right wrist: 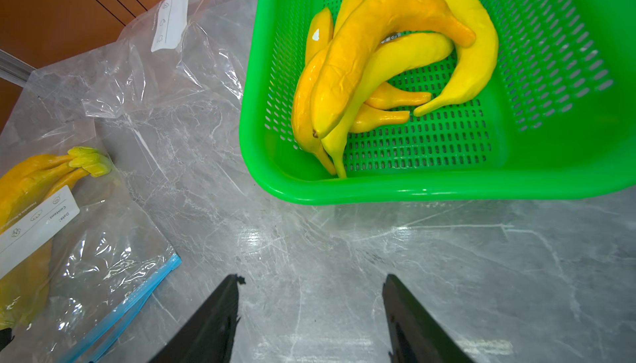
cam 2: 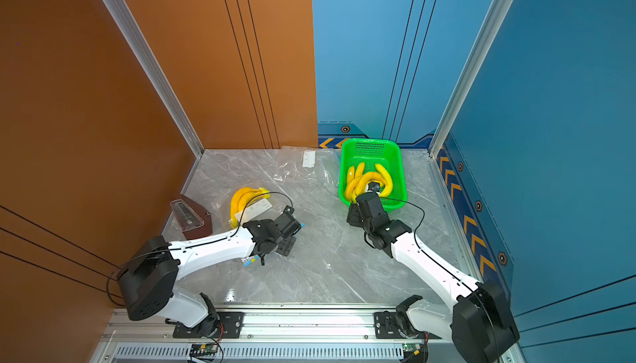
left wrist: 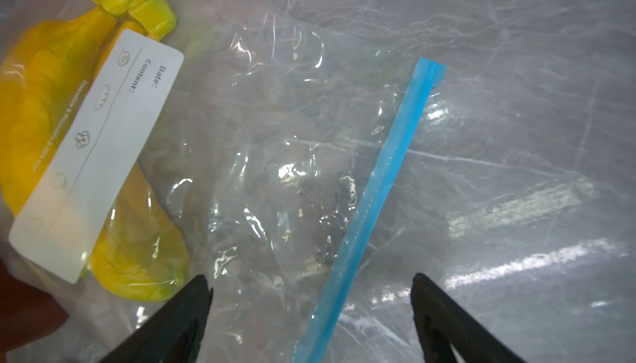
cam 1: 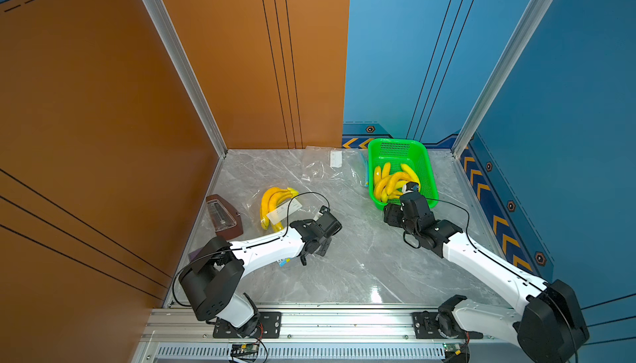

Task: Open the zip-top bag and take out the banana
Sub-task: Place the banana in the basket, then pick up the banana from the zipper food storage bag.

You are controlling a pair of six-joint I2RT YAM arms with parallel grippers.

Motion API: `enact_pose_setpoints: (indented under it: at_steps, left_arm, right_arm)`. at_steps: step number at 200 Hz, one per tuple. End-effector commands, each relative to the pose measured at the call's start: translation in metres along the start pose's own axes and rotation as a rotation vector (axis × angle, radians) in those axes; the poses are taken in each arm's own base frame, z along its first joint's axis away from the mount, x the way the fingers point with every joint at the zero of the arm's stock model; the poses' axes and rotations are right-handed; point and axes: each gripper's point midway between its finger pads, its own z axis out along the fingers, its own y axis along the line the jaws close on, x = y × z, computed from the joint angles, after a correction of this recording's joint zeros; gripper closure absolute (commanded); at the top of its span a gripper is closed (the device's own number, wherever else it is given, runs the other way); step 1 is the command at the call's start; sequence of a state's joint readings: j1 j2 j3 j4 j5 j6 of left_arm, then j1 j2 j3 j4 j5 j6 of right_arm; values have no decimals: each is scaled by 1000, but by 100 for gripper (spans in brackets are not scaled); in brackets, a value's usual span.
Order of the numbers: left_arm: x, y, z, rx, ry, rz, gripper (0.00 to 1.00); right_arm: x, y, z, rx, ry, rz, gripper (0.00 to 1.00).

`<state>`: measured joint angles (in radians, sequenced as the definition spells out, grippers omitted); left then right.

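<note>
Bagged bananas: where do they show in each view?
Top view: bagged bananas left of centre, under white label.
Top view: bagged bananas, same place.
Left wrist: bagged bananas beside label, away from blue zip.
Right wrist: bagged bananas across from green basket.
Shared landmark: the label, in all four.

Both top views look steeply down; wrist views look down at the tabletop [left wrist: 516,68] from close above.
</note>
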<state>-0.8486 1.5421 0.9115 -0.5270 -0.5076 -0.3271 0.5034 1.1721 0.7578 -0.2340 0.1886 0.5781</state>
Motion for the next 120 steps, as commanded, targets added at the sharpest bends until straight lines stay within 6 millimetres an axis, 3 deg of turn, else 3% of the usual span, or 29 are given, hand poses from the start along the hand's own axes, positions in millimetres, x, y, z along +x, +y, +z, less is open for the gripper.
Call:
enact_pose_setpoints:
  at_steps: [1,40,44,120]
  left_arm:
    - [10,11,0,-100,51,86,7]
    - [9,15,5,-157,86,106,12]
    - [9,15,6,-162,89,105,18]
    - [7,19,12,-177,102,91,58]
  right_arm:
    - [-6,-6,-8,13,-41,18,32]
    - [-9,-2,-12,-9,-44,21,32]
    - [-9,-1,-13,-12,-45,20,32]
    - [-1,0,-19,-46,-44,29,32]
